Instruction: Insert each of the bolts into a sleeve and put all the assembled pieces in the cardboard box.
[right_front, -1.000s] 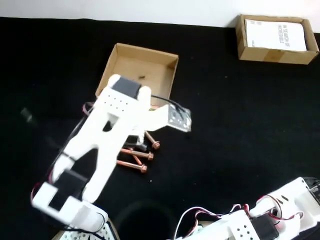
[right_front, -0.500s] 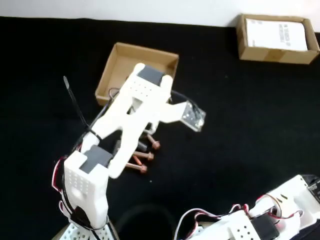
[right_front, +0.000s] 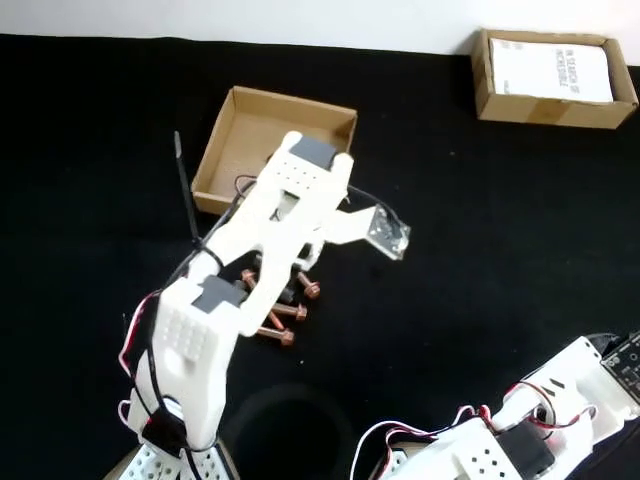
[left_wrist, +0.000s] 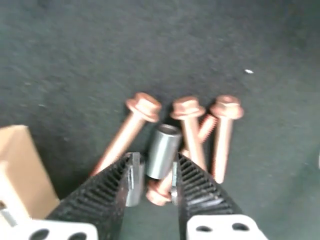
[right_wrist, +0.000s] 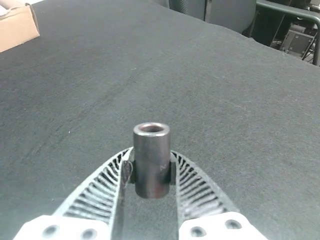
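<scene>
Several copper bolts (left_wrist: 187, 127) lie in a loose heap on the black table (right_front: 480, 260), just in front of the open cardboard box (right_front: 262, 140). A silver sleeve (left_wrist: 162, 150) rests on top of them. My left gripper (left_wrist: 154, 177) is open, its fingers flanking the near end of that sleeve, with a thin gap on one side. In the high view the left arm (right_front: 285, 205) covers part of the bolts (right_front: 280, 312). My right gripper (right_wrist: 151, 170) is shut on a dark sleeve (right_wrist: 151, 155), held upright above bare table.
A second cardboard box (right_front: 553, 104) holding a white booklet sits at the far right corner. The right arm (right_front: 520, 445) lies low at the near right edge. A corner of the task box (left_wrist: 20, 165) is close beside the left gripper.
The left arm has straightened and swung toward the box, its wrist now over the bolts. The bolts and the sleeve on them have stayed put. The right arm shifted slightly.
</scene>
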